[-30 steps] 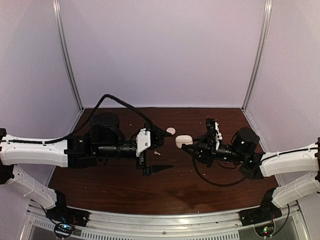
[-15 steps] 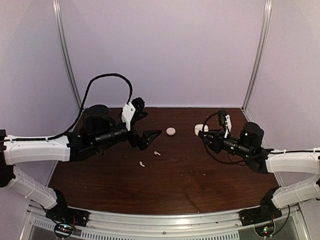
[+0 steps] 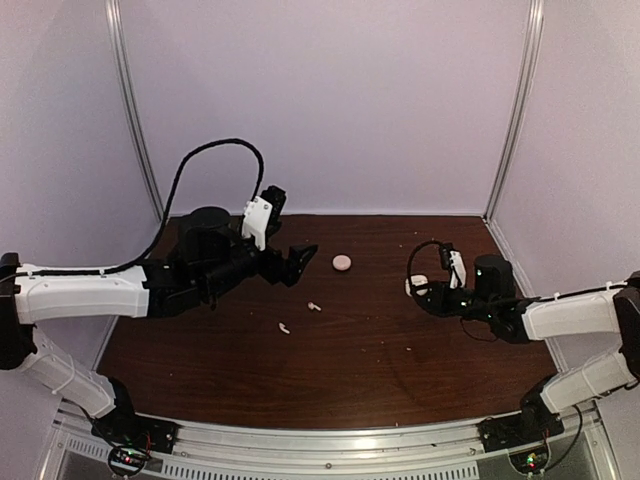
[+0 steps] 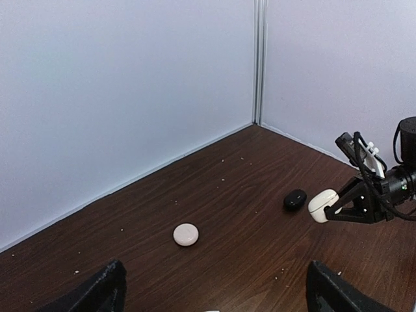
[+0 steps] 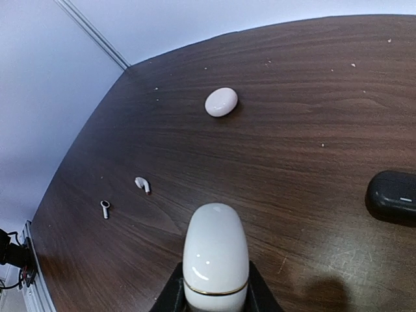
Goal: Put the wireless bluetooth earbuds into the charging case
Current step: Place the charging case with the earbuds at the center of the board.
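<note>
Since a second ago the arms have moved apart. They were nearly meeting at desk (image 3: 400,360) centre, and now they sit well apart at left and right. Over the last half second the right arm pulled back toward its own side, carrying its case with it. The left arm shifted only slightly. The near earbud was hidden under the left arm a second ago and now shows. The round case hasn't moved.

- **Left end effector** (image 4: 214,289): spread wide, nothing between the fingers, held above the desk.
- **Right end effector** (image 5: 214,292): pinching the white oval case (image 5: 216,250), which is closed with a thin gold seam visible.
- **Earbuds** (image 3: 314,306): 2 seen, white, stemmed, loose on the desk between the arms, on the near side of the round case. The second earbud (image 3: 284,327) lies near the first, closer to the front.
- **Cases**: 3. The white oval case is gripped. The round pale case (image 3: 342,262) sits alone mid-desk. The black case (image 4: 295,199) is on the desk near the gripped one.
</note>
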Motion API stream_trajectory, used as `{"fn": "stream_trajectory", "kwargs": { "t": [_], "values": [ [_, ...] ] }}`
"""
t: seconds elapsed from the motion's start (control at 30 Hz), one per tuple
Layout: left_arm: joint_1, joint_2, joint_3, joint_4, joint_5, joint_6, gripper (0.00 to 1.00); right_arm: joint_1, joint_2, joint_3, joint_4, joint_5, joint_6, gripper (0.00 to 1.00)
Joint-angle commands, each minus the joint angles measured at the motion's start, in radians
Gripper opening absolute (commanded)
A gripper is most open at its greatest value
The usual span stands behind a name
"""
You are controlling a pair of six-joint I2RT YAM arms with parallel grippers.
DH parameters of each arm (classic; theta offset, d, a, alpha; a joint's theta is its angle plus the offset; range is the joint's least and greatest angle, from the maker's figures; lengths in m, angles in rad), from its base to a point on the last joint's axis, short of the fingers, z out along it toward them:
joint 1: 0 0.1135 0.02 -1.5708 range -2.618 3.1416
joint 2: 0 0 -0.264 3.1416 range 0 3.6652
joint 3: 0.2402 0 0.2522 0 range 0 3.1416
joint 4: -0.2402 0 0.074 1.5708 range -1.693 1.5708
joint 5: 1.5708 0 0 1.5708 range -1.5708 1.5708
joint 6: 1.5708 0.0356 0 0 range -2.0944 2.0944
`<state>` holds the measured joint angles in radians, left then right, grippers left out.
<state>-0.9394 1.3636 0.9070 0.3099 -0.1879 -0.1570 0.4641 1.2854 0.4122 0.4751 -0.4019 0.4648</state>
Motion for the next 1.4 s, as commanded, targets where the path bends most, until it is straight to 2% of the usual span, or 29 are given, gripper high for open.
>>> {"fn": "stream_trajectory", "kwargs": {
  "t": [0.0,0.6,0.97,1.07,1.27,1.37],
  "values": [
    [0.005,0.012,0.036,-0.013,-0.040,-0.022,0.98,-0.046,0.051,0.015,-0.036,0.026,0.018,0.01],
    [0.027,0.032,0.040,-0.080,-0.068,-0.034,0.98,-0.187,0.239,0.079,-0.140,0.059,-0.021,0.08],
    [0.064,0.115,0.116,-0.172,-0.033,-0.031,0.98,-0.244,0.222,0.089,-0.187,0.066,-0.045,0.48],
    [0.099,0.175,0.164,-0.218,-0.008,-0.039,0.98,-0.250,0.186,0.090,-0.220,0.098,-0.063,0.61],
    [0.175,0.323,0.281,-0.254,0.105,-0.069,0.98,-0.257,0.108,0.102,-0.265,0.138,-0.096,0.80],
    [0.187,0.434,0.364,-0.279,0.112,-0.059,0.98,-0.260,0.060,0.096,-0.250,0.121,-0.107,0.90]
  ]
}}
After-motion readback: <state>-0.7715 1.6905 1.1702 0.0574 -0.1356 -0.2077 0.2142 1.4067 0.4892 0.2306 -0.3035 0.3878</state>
